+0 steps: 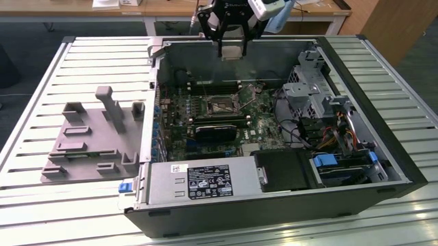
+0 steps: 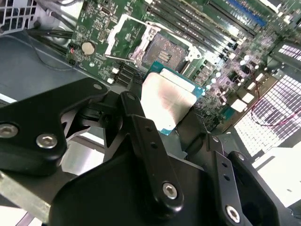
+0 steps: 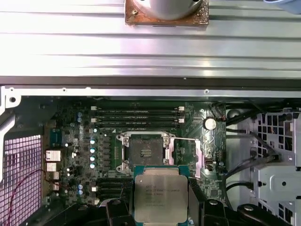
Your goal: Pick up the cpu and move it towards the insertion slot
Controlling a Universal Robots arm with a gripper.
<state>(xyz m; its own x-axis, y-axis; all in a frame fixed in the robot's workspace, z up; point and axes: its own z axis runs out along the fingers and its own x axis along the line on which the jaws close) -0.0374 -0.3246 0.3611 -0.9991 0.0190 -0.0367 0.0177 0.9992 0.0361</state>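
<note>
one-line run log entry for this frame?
gripper: shut on cpu | cpu: lifted, held above the open case | insertion slot: open, empty | cpu not seated

Open computer case (image 1: 403, 169) lying on a slatted metal table (image 1: 82, 56). Green motherboard (image 1: 178, 110) inside, with memory slots (image 3: 136, 117) along one edge. Gray power supply box (image 1: 198, 182) with white label at the near wall, black block (image 1: 287, 169) beside it. Gray plastic fixture (image 1: 85, 146) on the table at the exterior view's left.
</note>
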